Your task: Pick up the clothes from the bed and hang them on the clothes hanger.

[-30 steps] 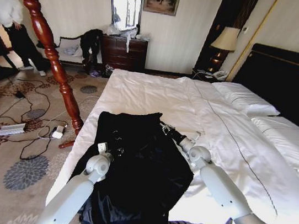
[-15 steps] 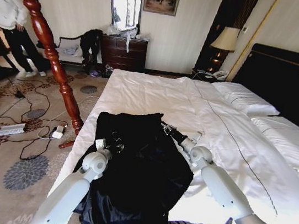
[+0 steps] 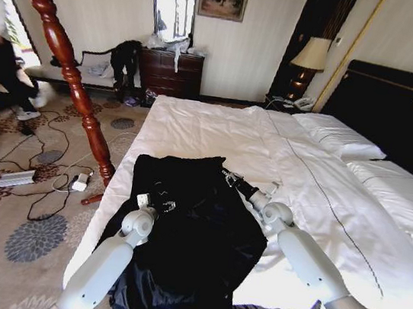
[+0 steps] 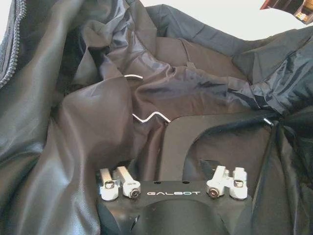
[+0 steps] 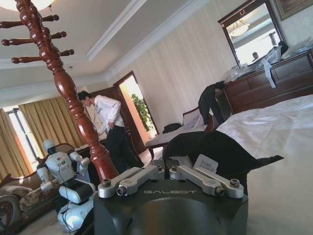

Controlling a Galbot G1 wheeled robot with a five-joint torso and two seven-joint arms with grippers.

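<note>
The clothes (image 3: 184,232), a long black garment, lie spread on the near left part of the bed (image 3: 218,129). My left gripper (image 3: 156,203) rests open on the shiny lining (image 4: 112,112), with cloth all around it. At the garment's far right edge, my right gripper (image 3: 229,177) is shut on the cloth. In the right wrist view its fingers (image 5: 142,175) meet at a black fold (image 5: 210,147) beside a small white tag (image 5: 206,164). The clothes hanger (image 3: 61,49), a reddish-brown coat stand (image 5: 84,125), leans beside the bed's left side.
A black headboard (image 3: 397,112) and pillows (image 3: 340,136) line the bed's right. A dresser with mirror (image 3: 170,72) and a lamp (image 3: 310,58) stand at the far wall. Cables and a power strip (image 3: 19,176) lie on the carpet. Another robot (image 5: 61,171) stands beyond the stand.
My left gripper has opened wider. The right arm has held still. A person at the far left has shifted.
</note>
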